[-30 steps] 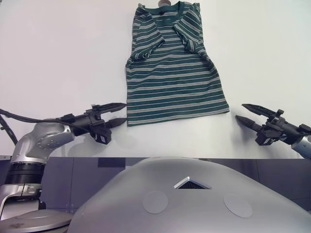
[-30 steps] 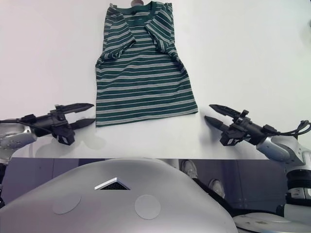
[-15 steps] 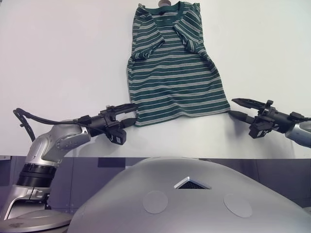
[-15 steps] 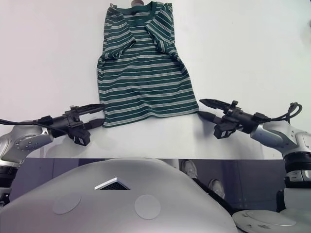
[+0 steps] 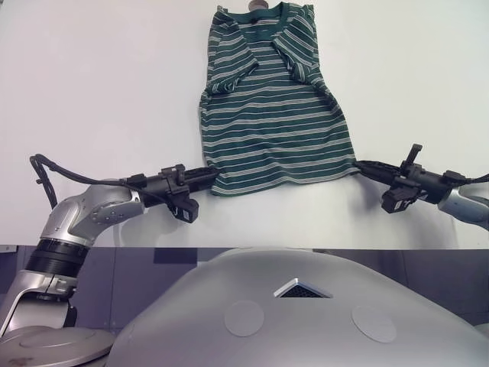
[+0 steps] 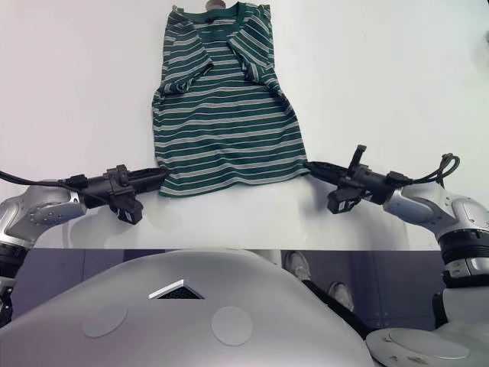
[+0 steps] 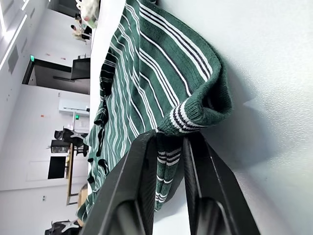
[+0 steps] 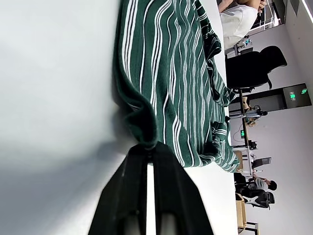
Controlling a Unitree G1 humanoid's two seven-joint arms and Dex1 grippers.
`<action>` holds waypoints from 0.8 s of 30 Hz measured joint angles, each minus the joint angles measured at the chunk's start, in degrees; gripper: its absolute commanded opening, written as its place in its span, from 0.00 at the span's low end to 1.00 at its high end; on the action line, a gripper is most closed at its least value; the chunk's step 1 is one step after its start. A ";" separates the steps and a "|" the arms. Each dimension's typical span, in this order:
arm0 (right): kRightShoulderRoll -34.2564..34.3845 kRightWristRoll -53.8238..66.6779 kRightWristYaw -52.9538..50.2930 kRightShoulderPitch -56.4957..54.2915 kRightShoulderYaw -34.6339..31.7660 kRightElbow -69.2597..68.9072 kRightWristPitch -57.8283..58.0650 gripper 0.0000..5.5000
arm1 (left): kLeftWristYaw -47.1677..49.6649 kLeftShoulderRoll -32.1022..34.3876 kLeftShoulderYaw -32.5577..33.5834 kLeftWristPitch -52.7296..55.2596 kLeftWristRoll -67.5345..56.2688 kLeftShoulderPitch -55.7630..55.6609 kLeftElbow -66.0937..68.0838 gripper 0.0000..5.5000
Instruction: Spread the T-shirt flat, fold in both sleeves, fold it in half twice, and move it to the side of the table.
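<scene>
Shirt: green white-striped cotton T-shirt [image 5: 271, 107], flat on the white counter [image 5: 92, 92], sleeves folded in, collar at the far end, hem nearest the robot.
Left hand [image 5: 212, 175]: clamped on the near left hem corner, cloth bunched between the fingers.
Right hand [image 5: 359, 164]: pinched tight on the near right hem corner.
Axis: lengthwise, from hem at both hands to collar straight ahead.
Nearness: equal, one corner per hand.
Likely next: shirt dragged by its hem toward the robot.

**Colours logged**

I noted the T-shirt [image 5: 271, 115] as dark green with thin white horizontal stripes in close groups, and a plain darker green neck band. The table [image 5: 92, 92] read plain white, unpatterned. The left gripper [image 5: 210, 177] and right gripper [image 5: 363, 166] were plain black.
</scene>
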 measured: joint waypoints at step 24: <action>-26.82 61.01 74.19 1.81 0.17 -56.84 68.64 0.00 | -60.77 22.55 -7.57 55.13 -64.24 -14.82 -28.10 0.00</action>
